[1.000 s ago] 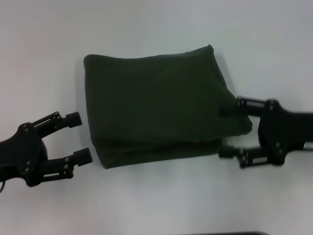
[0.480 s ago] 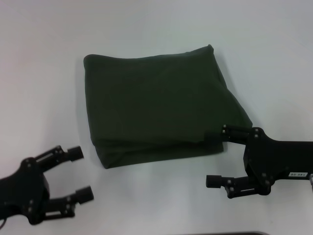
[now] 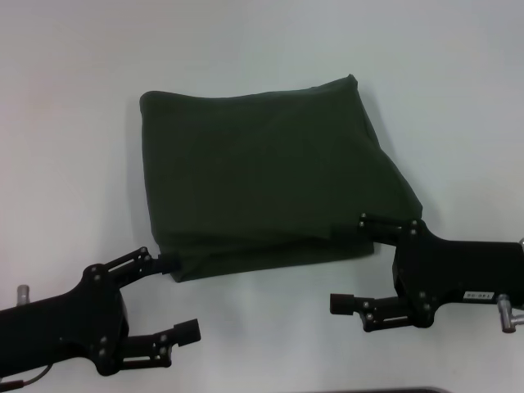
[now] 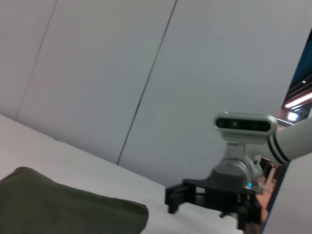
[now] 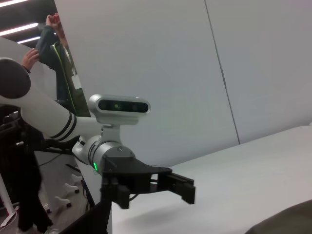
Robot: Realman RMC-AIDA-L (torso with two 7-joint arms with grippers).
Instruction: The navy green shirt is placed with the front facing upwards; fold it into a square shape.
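**Shirt folded, both grippers at its near edge**

The shirt (image 3: 266,176) lies in the middle of the white surface (image 3: 458,74) as a compact, roughly square bundle of stacked layers; no sleeves, collar or lettering show. Its 5 o'clock corner juts out a little, so the outline is not quite true.

The left gripper (image 3: 168,296) sits at 7 o'clock of the bundle, fingers spread wide and holding nothing, the upper fingertip hovering well above the near-left corner. The right gripper (image 3: 350,262) is at 5 o'clock, fingers likewise parted and empty, the upper one well above the near-right corner.

By my reading the folding is essentially done. What may remain is squaring the loose right corner or simply backing both arms clear; the layers look soft, so a nudge could skew them.
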